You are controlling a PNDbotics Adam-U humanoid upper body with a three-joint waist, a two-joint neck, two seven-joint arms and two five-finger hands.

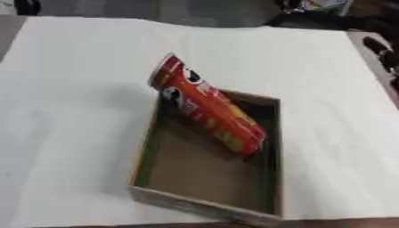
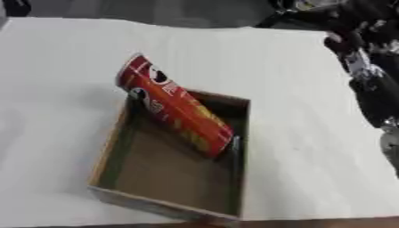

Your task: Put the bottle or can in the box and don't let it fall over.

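Observation:
A red tube-shaped can (image 1: 206,109) with yellow and white print lies tilted in an open brown cardboard box (image 1: 204,205). Its lower end rests inside the box by the right wall, and its upper end leans out over the box's far left corner. No hand touches it. My right hand (image 2: 352,49) and black-and-silver arm show at the right edge of the right eye view, well off to the right of the box. My left hand shows in neither view.
The box stands on a white table (image 1: 70,111), near its front edge. Dark objects (image 2: 311,13) lie beyond the table's far right corner.

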